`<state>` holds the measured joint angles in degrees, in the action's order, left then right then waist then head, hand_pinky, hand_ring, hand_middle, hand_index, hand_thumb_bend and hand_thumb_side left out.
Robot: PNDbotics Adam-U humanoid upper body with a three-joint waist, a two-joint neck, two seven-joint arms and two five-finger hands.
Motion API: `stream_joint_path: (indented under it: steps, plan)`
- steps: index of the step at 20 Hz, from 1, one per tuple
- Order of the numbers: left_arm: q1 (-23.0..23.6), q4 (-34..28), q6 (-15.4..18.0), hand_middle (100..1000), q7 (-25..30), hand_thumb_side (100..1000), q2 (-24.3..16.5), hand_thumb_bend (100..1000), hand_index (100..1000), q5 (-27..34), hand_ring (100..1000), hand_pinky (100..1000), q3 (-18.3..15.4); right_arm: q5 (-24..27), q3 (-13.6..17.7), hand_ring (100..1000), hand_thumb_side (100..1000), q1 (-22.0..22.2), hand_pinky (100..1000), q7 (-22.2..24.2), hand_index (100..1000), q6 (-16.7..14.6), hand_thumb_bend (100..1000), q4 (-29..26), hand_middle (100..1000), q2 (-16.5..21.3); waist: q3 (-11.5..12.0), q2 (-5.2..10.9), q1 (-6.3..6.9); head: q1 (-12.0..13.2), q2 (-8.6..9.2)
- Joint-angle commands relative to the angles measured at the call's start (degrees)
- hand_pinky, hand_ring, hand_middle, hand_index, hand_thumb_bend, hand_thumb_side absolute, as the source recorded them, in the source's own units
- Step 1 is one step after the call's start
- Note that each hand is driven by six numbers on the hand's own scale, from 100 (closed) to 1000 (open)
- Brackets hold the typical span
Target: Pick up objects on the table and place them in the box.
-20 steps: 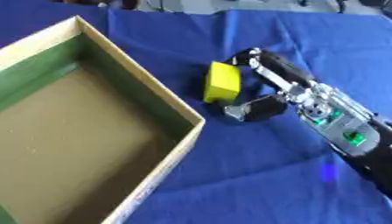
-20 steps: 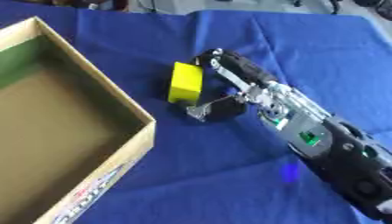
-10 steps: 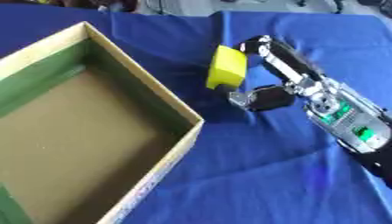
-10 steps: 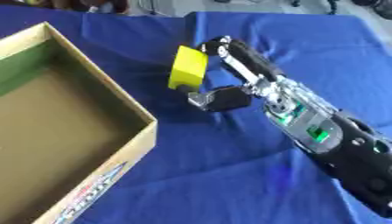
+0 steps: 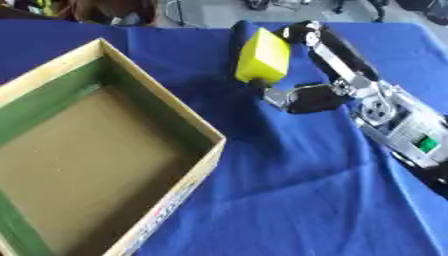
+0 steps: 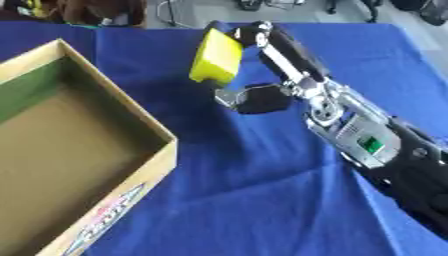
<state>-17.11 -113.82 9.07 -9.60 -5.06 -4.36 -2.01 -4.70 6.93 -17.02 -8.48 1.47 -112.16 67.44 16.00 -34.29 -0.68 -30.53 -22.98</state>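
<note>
My right hand (image 5: 325,67) reaches in from the right and is shut on a yellow block (image 5: 261,61), pinched between its fingers above and its thumb (image 5: 297,97) below. The block hangs above the blue cloth (image 5: 289,180), a little right of the box's far corner. The box (image 5: 138,88) is a large open cardboard one with green inner walls and a brown floor, filling the left of the view; nothing shows inside it. My left hand shows in no view.
The blue cloth covers the table. Beyond its far edge lie a grey floor and dark chair or stand legs (image 5: 175,10). Printed lettering (image 6: 107,216) runs along the box's near outer side.
My right hand has lifted the yellow block off the cloth and carried it straight up; the camera has also shifted.
</note>
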Motion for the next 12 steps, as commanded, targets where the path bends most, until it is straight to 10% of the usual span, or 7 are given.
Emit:
stream_joint_path:
  steps: [1, 12]
  plan:
    - [0.1, -0.8, -0.3, 504, 0.1, 888, -1.3, 100, 515, 0.3, 315, 180, -0.6, 1.2, 0.8, 730, 525, 0.1, 770, -1.2, 577, 0.4, 100, -2.2, 472, 2.6, -0.2, 2.22, 0.02, -0.2, -0.22]
    - [0.1, -0.8, -0.6, 504, 0.2, 886, -1.1, 100, 515, 0.6, 316, 181, -0.5, 2.3, -0.6, 722, 519, -1.5, 757, -1.0, 518, -1.5, 100, -2.4, 429, 3.2, 0.0, 2.84, 0.3, -1.2, -1.11]
